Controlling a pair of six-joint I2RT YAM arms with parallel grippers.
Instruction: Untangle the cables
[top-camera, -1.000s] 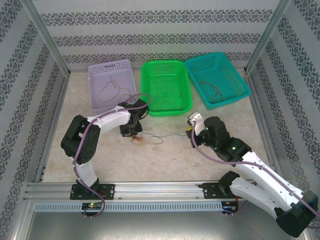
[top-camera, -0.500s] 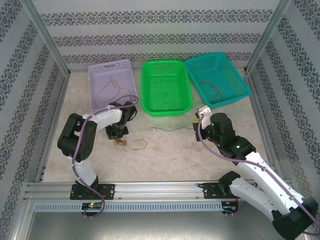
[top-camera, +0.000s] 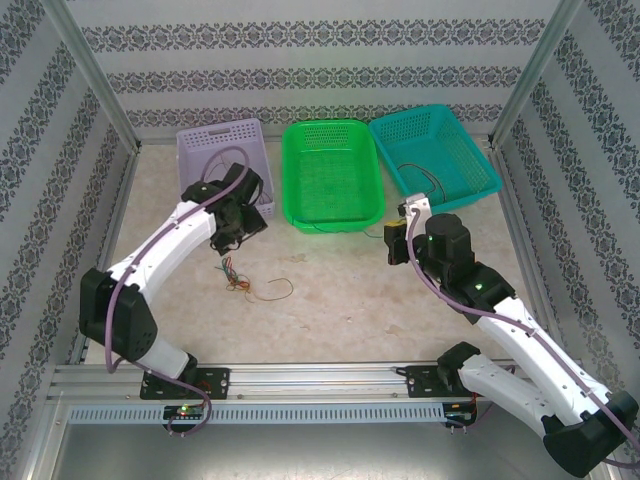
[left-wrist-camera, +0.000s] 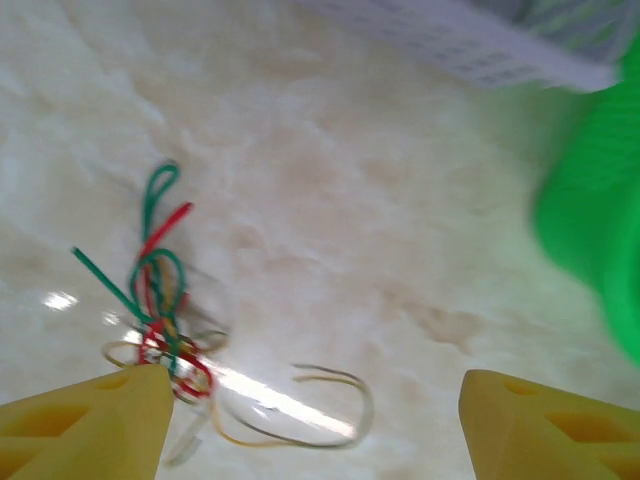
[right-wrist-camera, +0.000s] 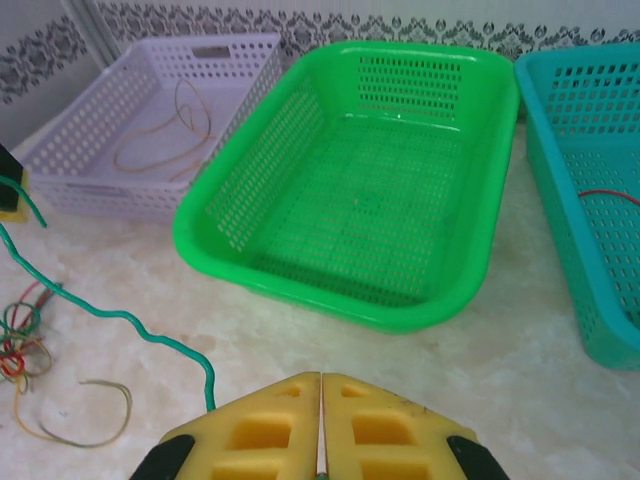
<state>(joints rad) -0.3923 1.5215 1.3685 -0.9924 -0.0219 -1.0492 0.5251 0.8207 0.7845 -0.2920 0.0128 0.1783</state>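
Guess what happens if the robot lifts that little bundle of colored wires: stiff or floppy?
Probably floppy: the wire bundle lies in loose loops and curls. Likely very light, since every strand is thin. It might lift as one clump, since its strands are tangled together.

Cables (top-camera: 236, 276) on table (top-camera: 340, 305) before baskets (top-camera: 333, 226)

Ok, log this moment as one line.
left gripper open near cable tangle | right gripper shut on green cable | facing green basket
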